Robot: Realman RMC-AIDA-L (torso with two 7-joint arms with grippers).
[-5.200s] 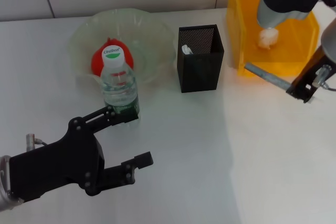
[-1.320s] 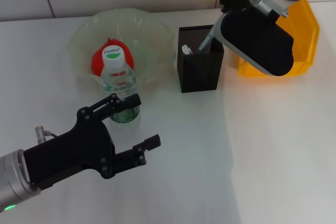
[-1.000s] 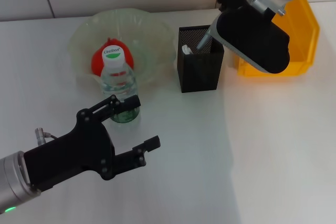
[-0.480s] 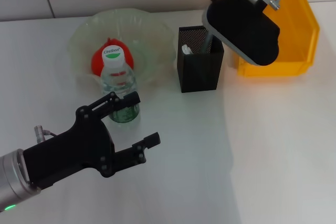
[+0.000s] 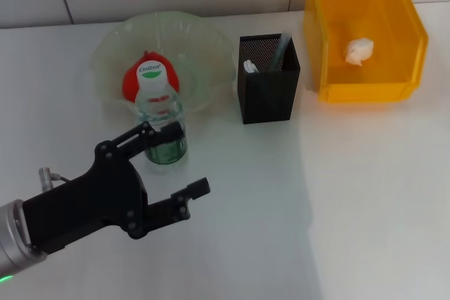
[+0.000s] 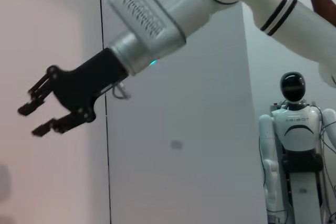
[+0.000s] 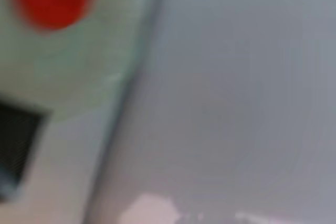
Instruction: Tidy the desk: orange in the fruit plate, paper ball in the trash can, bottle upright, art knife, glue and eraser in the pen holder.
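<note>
Now, seen from the head, the black left claw [image 5: 174, 164] hovers wide open and empty at seven o'clock over the white worktop [image 5: 337, 194]. Just beyond it the clear plastic bottle with white cap [image 5: 159, 114] stands upright, before the translucent green fruit plate [image 5: 204, 54] that holds the orange-red round fruit [image 5: 133, 82]. At centre, the black mesh pen holder [image 5: 267, 89] contains a grey art knife [image 5: 280, 50] and a white object. At two o'clock, the white paper ball [image 5: 358, 51] lies in the yellow plastic trash bin [image 5: 365, 89].

From the left wrist, the right claw [image 6: 34, 119] appears far off, its fingers apart and empty.

From the right wrist, only blurred shapes show.
</note>
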